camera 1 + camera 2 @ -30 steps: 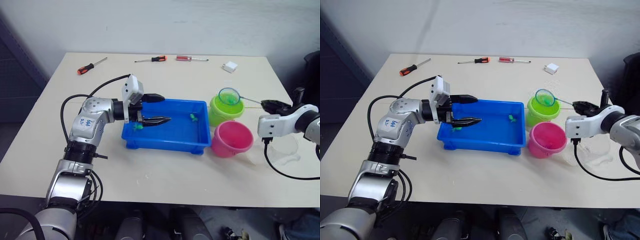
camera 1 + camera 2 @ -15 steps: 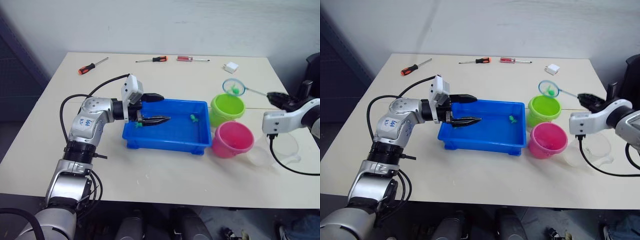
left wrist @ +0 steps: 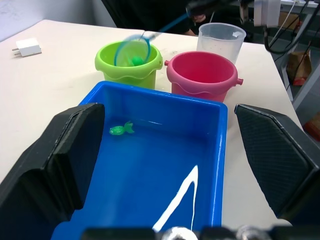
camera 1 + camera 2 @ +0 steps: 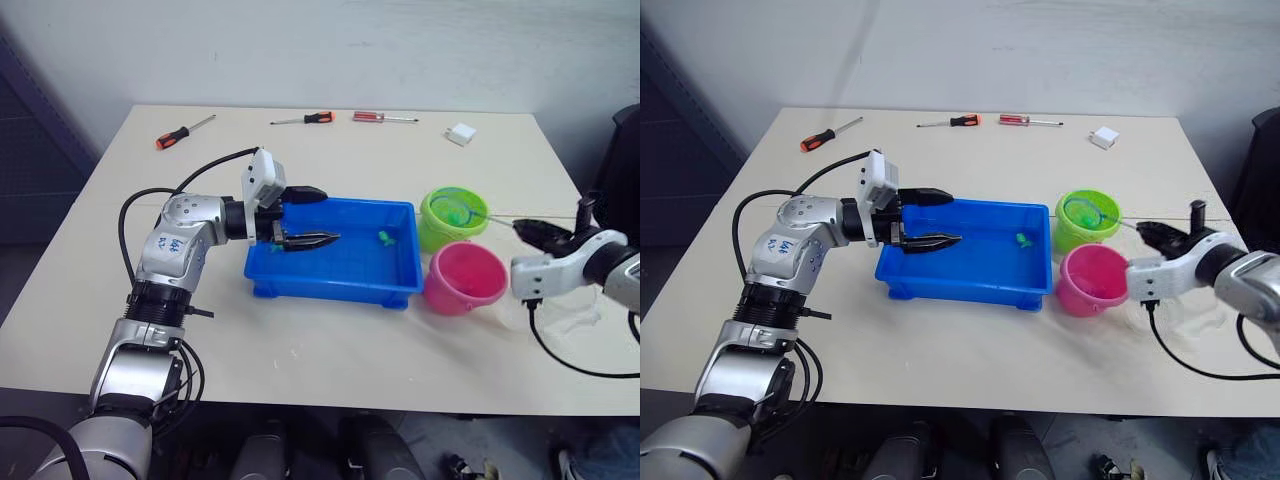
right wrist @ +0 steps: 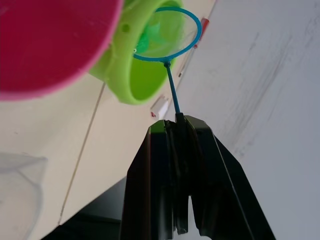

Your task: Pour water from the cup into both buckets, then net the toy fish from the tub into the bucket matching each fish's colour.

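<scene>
My right gripper [image 4: 533, 228] is shut on the thin handle of the net [image 4: 455, 207]. Its blue hoop [image 5: 167, 32] sits in the mouth of the lime green bucket [image 4: 452, 218], with a green toy fish [image 3: 135, 61] in the mesh. The pink bucket [image 4: 464, 277] stands just in front of the green one. The clear cup [image 3: 220, 41] is on the table beside the pink bucket, under my right arm. Two green fish [image 4: 384, 236] lie in the blue tub [image 4: 335, 253]. My left gripper [image 4: 305, 216] hangs open over the tub's left end.
Three screwdrivers lie along the table's far edge: an orange-handled one [image 4: 181, 132] at left, another [image 4: 303, 119] in the middle and a red one [image 4: 383, 117]. A small white block [image 4: 460, 134] sits at the far right.
My right gripper has come down and toward me, lowering the net hoop from above the green bucket into its mouth. The left arm has stayed put.
</scene>
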Tool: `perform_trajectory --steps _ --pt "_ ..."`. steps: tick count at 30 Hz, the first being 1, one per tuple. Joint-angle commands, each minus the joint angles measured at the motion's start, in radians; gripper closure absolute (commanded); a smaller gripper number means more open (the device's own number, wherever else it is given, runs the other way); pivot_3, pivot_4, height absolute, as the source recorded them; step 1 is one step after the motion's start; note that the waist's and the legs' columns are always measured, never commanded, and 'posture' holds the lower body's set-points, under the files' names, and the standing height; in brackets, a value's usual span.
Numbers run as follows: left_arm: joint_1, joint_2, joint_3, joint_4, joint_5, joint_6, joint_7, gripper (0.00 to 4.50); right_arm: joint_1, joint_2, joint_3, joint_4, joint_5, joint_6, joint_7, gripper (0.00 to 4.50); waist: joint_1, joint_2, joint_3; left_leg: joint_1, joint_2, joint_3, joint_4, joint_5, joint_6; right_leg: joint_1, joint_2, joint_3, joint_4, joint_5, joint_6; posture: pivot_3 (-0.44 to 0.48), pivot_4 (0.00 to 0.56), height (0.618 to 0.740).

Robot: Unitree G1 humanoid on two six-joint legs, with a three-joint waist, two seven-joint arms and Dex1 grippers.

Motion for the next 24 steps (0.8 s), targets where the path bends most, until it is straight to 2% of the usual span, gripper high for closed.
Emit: perform_trajectory --steps 1,4,9,16,24 --pt "-0.031 0.0 0.013 -0.007 0.001 -0.019 -0.004 0.01 -0.075 -0.027 -0.086 0.009 -0.006 0.025 -0.066 4.5 -0.001 0.0 0.0 0.0 0.0 0.0 0.0 0.0 0.0 0.0 0.0 0.0 0.0 0.0 0.0 0.0 0.15 0.74" --pt "-0.029 0.0 0.013 -0.004 0.002 -0.023 -0.005 0.01 -0.06 -0.042 -0.061 0.006 -0.034 -0.019 -0.078 4.5 0.002 0.0 0.0 0.001 0.0 0.0 0.0 0.0 0.0 0.0 0.0 0.0 0.0 0.0 0.0 0.0 0.15 0.74" --pt "-0.032 -0.01 0.011 -0.001 0.002 -0.028 0.0 0.01 0.046 0.007 -0.016 -0.05 -0.08 -0.002 -0.077 4.5 0.004 -0.001 -0.001 0.0 0.0 -0.001 -0.001 0.0 0.0 0.0 0.0 -0.001 0.001 0.0 0.0 0.0 0.15 0.74" --pt "-0.044 -0.005 0.017 0.02 0.007 -0.039 -0.007 0.01 -0.028 -0.02 -0.1 -0.022 -0.042 0.044 -0.073 4.5 -0.003 0.0 0.0 0.001 0.0 0.001 0.001 0.0 0.0 0.0 0.0 0.001 0.0 0.0 0.001 0.0 0.15 0.74" --pt "-0.043 -0.012 0.016 0.028 0.01 -0.051 -0.007 0.01 -0.024 -0.015 -0.136 0.023 0.015 0.067 -0.06 4.5 0.003 0.0 0.0 0.0 0.0 0.0 0.0 0.0 0.0 0.0 0.0 0.0 0.001 0.0 0.0 0.0 0.15 0.74"
